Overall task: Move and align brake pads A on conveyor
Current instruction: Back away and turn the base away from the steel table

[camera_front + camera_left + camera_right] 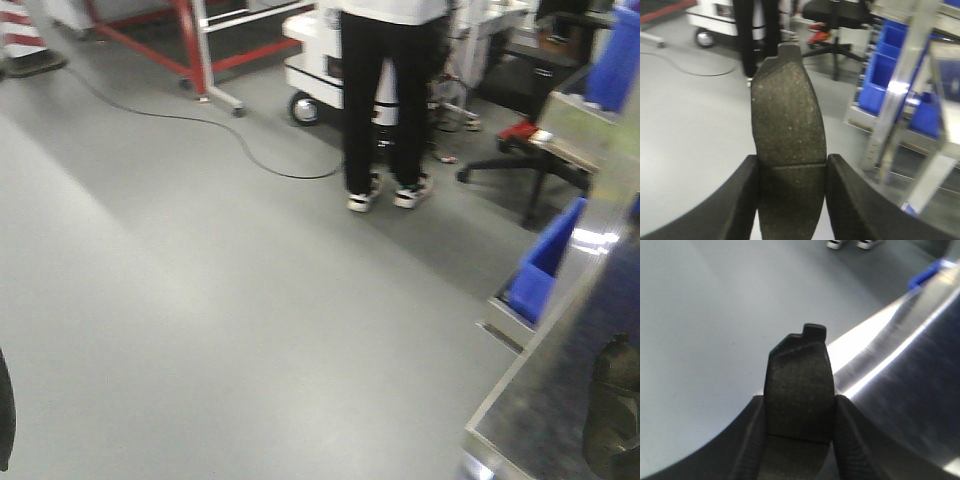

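A person (385, 100) stands on grey floor (200, 300) near what seems an office chair (530, 165).

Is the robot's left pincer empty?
No, the left pincer is clamped on a grey brake pad that sticks up out of it.

Smooth grey floor (200, 320), black cable (200, 125), red frame (190, 40), office chair (530, 165), blue bins (545, 265), person's legs (385, 100)

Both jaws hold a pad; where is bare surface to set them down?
Bare: the dark surface inside the shiny steel rim, beside the right pad. Crowded: the blue bins on the rack right of the left pad. Elsewhere only floor.
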